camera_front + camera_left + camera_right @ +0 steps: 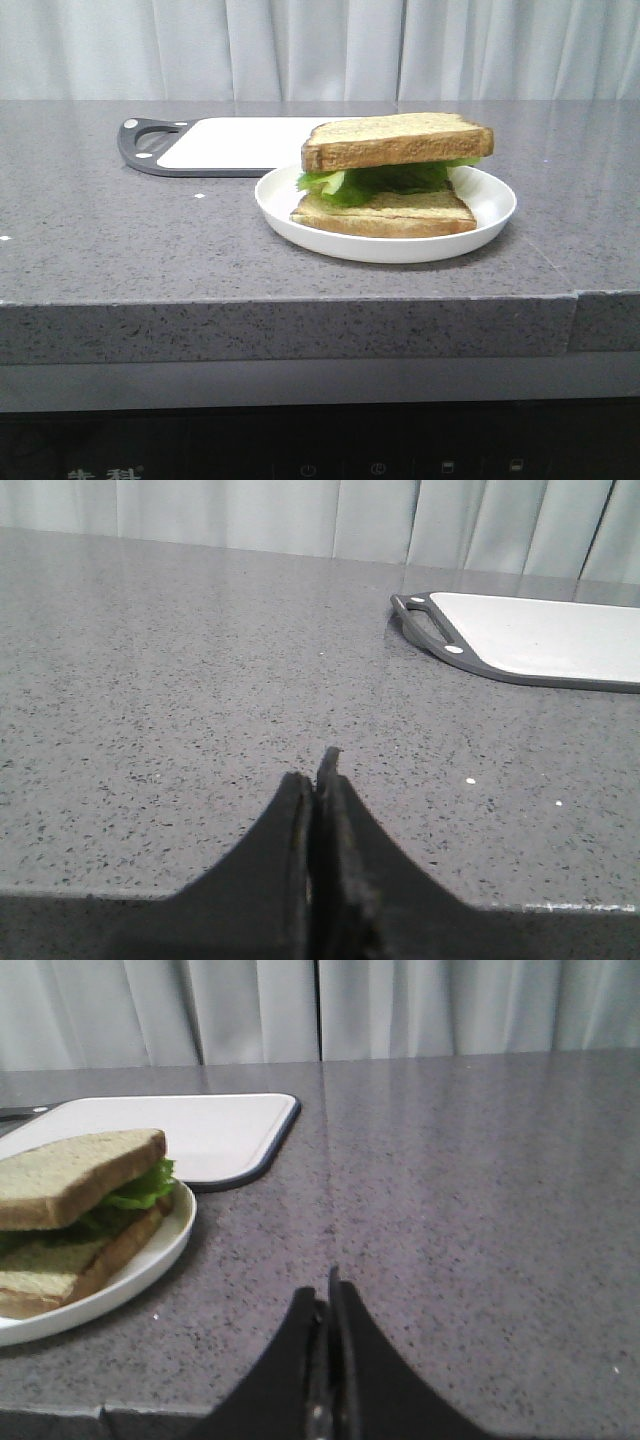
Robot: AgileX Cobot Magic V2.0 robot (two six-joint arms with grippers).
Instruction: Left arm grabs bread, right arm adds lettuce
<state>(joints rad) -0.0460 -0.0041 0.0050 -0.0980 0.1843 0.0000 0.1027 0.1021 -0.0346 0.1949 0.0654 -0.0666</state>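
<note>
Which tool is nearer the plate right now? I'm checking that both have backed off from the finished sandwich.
Right. The right tool is shut and empty just beside the plate, which shows in its wrist view. The left tool, also shut, sees only the cutting board, not the plate.

The bread [398, 141], a thick tan toast slice with golden-brown crust, lay flat on top of the ruffled green lettuce [375, 181], which spread over a lower slice. The stack sat beyond and to one side of the right claw [327, 1305], well apart from it, whose fingers were pressed together.
</note>
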